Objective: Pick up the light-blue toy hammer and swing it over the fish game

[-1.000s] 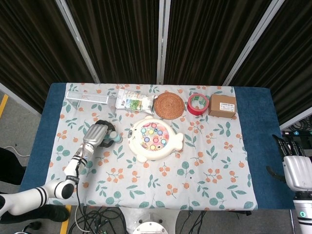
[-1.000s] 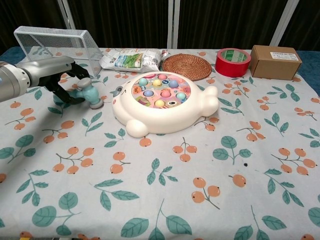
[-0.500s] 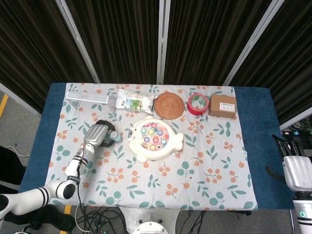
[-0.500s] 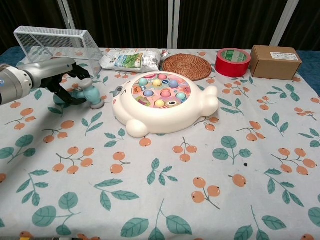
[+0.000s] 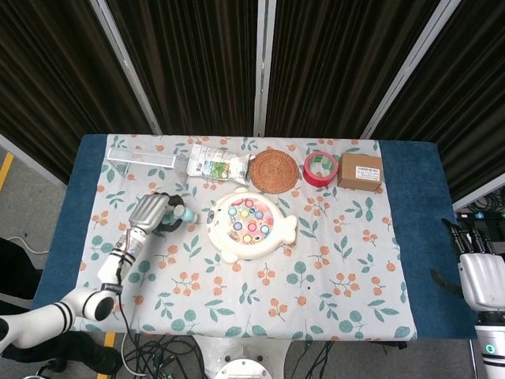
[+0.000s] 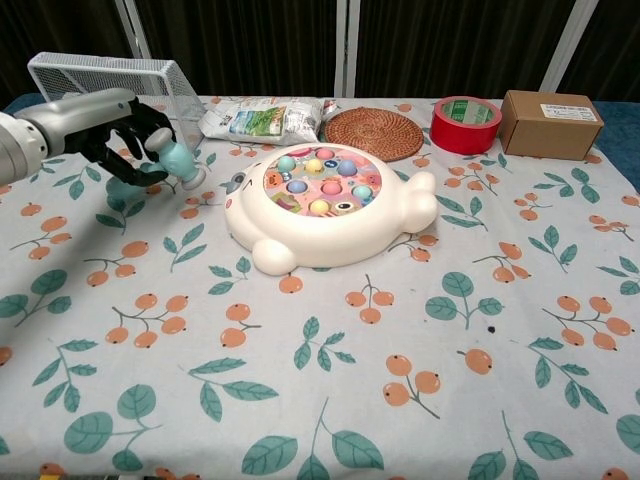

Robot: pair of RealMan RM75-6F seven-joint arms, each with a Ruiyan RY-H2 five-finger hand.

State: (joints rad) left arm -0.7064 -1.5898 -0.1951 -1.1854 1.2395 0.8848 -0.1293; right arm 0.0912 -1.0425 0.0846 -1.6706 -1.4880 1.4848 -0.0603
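Hammer [image 6: 176, 160] in left robot hand [image 6: 122, 136]

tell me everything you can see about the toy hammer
The light-blue toy hammer looks like smooth plastic, with a rounded barrel head ending in a paler flat face. The left hand grips it, its dark fingers hiding the handle. It is lifted off the tablecloth, head tilted down toward the right, just left of the fish game and not touching it.
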